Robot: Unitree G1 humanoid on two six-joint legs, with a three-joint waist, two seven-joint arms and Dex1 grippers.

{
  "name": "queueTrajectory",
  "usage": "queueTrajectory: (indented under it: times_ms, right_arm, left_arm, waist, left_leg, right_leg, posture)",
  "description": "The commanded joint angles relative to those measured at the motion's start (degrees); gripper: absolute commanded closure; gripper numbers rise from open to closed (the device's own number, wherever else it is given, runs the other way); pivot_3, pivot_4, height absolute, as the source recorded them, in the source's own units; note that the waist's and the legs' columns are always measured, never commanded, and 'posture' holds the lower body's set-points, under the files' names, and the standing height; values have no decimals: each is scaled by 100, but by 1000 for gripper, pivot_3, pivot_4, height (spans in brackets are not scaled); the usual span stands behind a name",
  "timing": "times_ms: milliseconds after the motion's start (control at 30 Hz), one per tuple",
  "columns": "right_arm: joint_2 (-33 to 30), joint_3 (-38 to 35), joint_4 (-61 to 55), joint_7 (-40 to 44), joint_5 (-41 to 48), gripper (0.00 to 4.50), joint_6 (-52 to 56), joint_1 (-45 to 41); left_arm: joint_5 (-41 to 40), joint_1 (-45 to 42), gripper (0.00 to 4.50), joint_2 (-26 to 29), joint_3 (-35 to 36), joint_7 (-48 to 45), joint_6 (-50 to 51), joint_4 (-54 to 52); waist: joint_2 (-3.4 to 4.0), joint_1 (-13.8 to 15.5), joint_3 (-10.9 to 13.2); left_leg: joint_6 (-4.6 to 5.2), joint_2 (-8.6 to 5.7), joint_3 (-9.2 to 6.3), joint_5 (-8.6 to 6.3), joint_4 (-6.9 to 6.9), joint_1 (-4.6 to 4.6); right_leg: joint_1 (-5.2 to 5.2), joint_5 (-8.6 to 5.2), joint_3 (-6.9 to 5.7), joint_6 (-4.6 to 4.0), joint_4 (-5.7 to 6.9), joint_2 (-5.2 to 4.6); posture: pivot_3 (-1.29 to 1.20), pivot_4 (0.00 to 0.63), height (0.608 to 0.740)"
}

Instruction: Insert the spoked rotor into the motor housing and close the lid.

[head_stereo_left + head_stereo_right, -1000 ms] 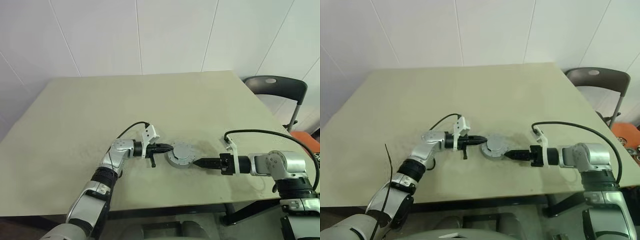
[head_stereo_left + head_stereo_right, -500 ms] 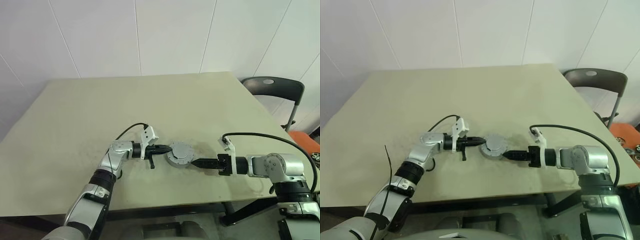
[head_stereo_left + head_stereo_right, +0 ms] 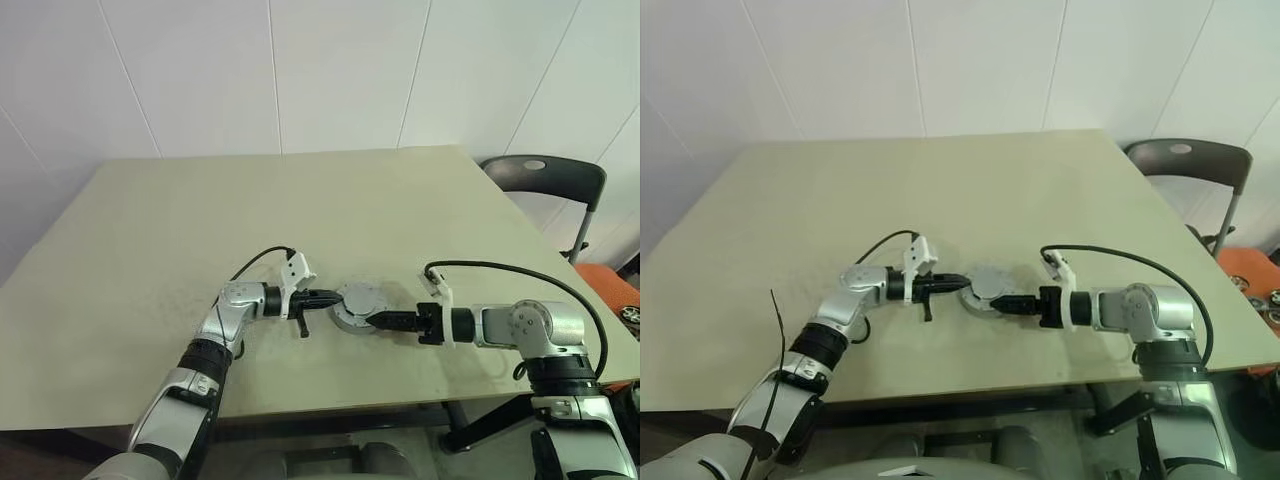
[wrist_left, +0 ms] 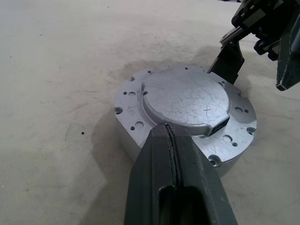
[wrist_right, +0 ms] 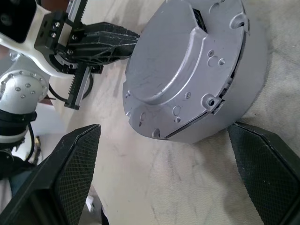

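Observation:
The motor housing (image 3: 361, 309) stands near the table's front middle as a short grey cup (image 5: 243, 79). The lid (image 4: 185, 101) lies flat on it and covers the inside. The spoked rotor is hidden. My left gripper (image 3: 334, 296) is shut on nothing, and its joined tips (image 4: 165, 127) sit at the lid's left rim. From the right, my right gripper (image 3: 386, 320) stands open. One finger reaches low against the housing's right side, the other is clear of it.
The beige table (image 3: 200, 230) stretches wide behind and to the left of the housing. A dark chair (image 3: 545, 180) stands off its far right corner, with something orange (image 3: 612, 282) beyond the right edge. A black cable (image 3: 262, 258) loops over my left wrist.
My right gripper has slid left toward the housing, so one of its open fingers now reaches the housing's side. The left gripper and the housing have stayed put.

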Motion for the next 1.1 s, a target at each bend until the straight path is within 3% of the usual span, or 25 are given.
queueTrajectory:
  times_ms: [33, 400, 1100]
  right_arm:
    - [214, 213, 246, -17, -130, 21, -263, -203]
    - [685, -7, 909, -285, -378, 21, -635, -637]
    - [601, 243, 580, -349, -665, 21, -803, -454]
  left_arm:
    - [14, -27, 4500, -133, -153, -51, 10, -42]
    - [44, -46, 4500, -151, -101, -37, -22, -3]
    - [69, -120, 4500, -23, -17, -115, -92, 152]
  waist:
    - [-1, -14, 0]
    - [-15, -157, -3]
    - [-11, -151, 0]
  left_leg:
    - [0, 0, -1, 0, 1, 1]
    - [0, 0, 2, 1, 3, 78]
    - [0, 0, -1, 1, 3, 78]
  right_leg:
    - [5, -4, 0, -6, 1, 1]
    - [57, -7, 4, -7, 10, 3]
    - [34, -7, 3, -6, 9, 8]
  posture:
    - [0, 0, 740]
    - [0, 0, 740]
    - [0, 0, 740]
